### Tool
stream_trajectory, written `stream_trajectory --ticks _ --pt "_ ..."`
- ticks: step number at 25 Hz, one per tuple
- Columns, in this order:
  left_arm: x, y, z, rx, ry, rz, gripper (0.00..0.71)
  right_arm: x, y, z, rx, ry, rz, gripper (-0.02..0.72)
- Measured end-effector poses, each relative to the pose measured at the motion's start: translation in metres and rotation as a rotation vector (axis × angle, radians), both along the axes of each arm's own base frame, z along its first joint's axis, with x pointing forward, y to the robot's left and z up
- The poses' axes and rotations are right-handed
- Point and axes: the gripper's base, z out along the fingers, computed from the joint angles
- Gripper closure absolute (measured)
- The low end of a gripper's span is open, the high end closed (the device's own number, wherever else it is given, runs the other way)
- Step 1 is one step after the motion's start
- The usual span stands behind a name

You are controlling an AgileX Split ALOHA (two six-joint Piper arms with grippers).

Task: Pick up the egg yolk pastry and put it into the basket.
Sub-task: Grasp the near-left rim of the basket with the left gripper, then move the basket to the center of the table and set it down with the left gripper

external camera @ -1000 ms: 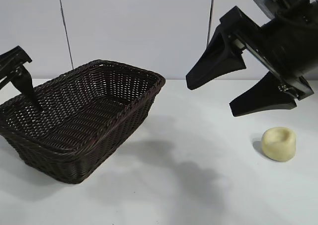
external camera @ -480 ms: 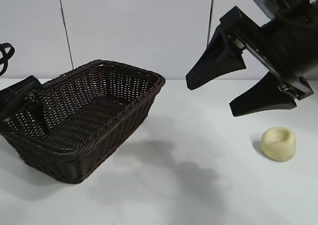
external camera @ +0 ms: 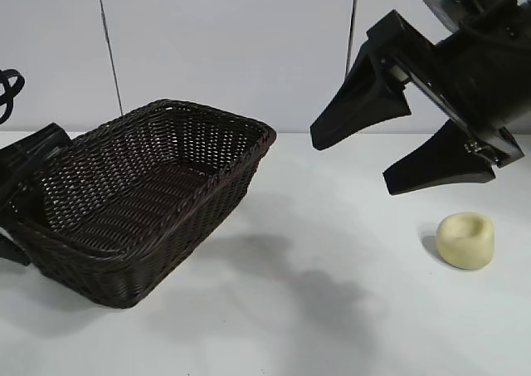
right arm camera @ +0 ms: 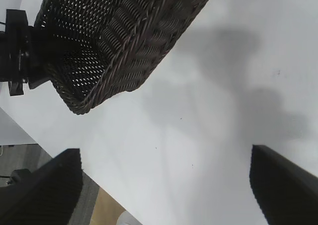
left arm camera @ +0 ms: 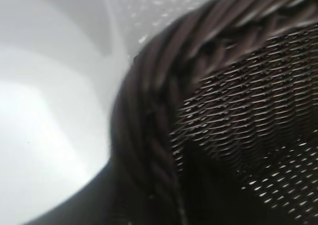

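The egg yolk pastry (external camera: 465, 240), a small pale yellow puck with a dimpled top, lies on the white table at the right. The dark woven basket (external camera: 207, 112) stands at the left with nothing in it. My right gripper (external camera: 355, 164) hangs open above the table, up and to the left of the pastry, with only bare table between its fingers (right arm camera: 161, 160). My left gripper (external camera: 23, 202) is at the basket's left end, its jaws astride the braided rim (left arm camera: 149, 111) and shut on it. The right wrist view also shows the basket (right arm camera: 139, 41) with the left gripper (right arm camera: 22, 51) at its end.
The white table (external camera: 315, 310) runs between the basket and the pastry, with a pale wall behind. In the right wrist view the table's edge (right arm camera: 99, 185) and the floor show beyond it.
My left gripper has come down from above the basket's left end onto its rim and closed there. The right arm, the basket and the pastry have not moved.
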Motion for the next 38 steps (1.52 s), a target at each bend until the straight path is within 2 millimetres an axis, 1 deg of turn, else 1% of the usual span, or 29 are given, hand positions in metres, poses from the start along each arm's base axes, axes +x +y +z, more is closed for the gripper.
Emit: stream_trajectory --ticks 1,2,6,10,16,21,23,28,31,38 --pt "0.0 0.0 0.0 0.0 -0.005 0.003 0.602 0.0 0.0 0.0 0.0 0.0 0.0 0.05" --pt "0.0 0.0 0.0 0.003 -0.005 -0.003 0.611 0.0 0.0 0.0 0.0 0.0 0.0 0.05" --pt "-0.001 -0.001 0.0 0.0 0.017 -0.005 0.611 0.0 0.0 0.0 0.001 0.001 0.001 0.05" --pt "0.004 -0.003 0.007 -0.008 0.034 -0.017 0.611 0.0 0.0 0.0 0.001 0.001 0.001 0.05" --pt "0.021 -0.01 0.03 -0.021 0.019 -0.076 0.611 0.0 0.0 0.0 0.0 0.002 0.003 0.05" --pt "0.035 -0.013 0.053 0.008 -0.05 -0.229 0.611 0.0 0.0 0.0 0.0 0.002 0.002 0.05" --pt "0.037 -0.012 0.058 0.02 -0.055 -0.282 0.611 0.0 0.0 0.0 0.001 0.003 0.003 0.05" --pt "0.038 -0.009 0.065 0.08 -0.073 -0.49 0.611 0.0 0.0 0.0 0.001 0.003 0.003 0.05" --pt "0.042 -0.011 0.067 0.097 -0.073 -0.587 0.611 0.0 0.0 0.0 0.001 0.003 0.003 0.05" --pt "0.062 -0.018 0.054 0.098 -0.034 -0.755 0.611 0.0 0.0 0.0 0.001 0.003 0.003 0.05"
